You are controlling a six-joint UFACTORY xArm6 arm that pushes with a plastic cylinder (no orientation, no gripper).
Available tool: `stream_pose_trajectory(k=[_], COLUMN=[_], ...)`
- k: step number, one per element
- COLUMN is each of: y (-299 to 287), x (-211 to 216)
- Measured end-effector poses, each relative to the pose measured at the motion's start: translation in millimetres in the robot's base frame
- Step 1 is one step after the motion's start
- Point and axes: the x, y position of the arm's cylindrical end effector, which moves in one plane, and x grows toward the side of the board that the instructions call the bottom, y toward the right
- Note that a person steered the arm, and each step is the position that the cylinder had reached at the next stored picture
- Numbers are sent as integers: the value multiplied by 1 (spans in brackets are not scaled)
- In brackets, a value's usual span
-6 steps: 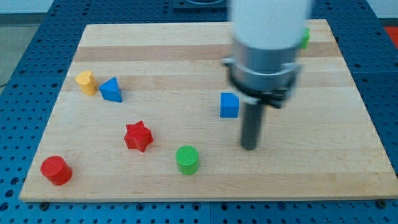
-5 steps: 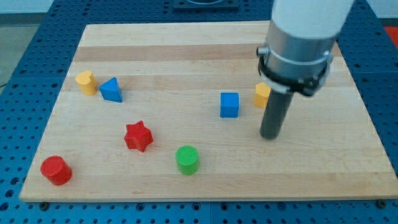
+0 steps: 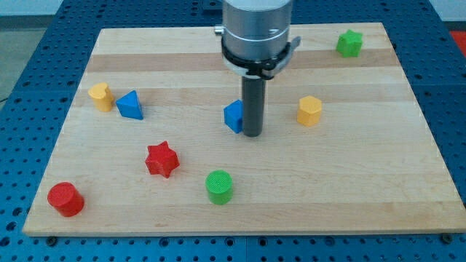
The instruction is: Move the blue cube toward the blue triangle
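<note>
Toward the view's bottom, a ribbed green cylinder (image 3: pixel 219 186) stands on the pale wooden surface (image 3: pixel 364 182). My tip (image 3: pixel 252 134) presses the blue cube (image 3: pixel 234 116) from its right; no jaws here. The blue triangle (image 3: pixel 130 105) sits far left.

The blue cube (image 3: pixel 233 116) sits near the board's middle, its right side hidden behind the rod. The blue triangle (image 3: pixel 130 105) lies well apart toward the view's left, resting flat.
</note>
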Motion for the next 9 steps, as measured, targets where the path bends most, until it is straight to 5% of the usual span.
stream_pose_trajectory(k=[3,5,7,9], y=[-38,17,-5,-39], x=[0,22,-36,-42])
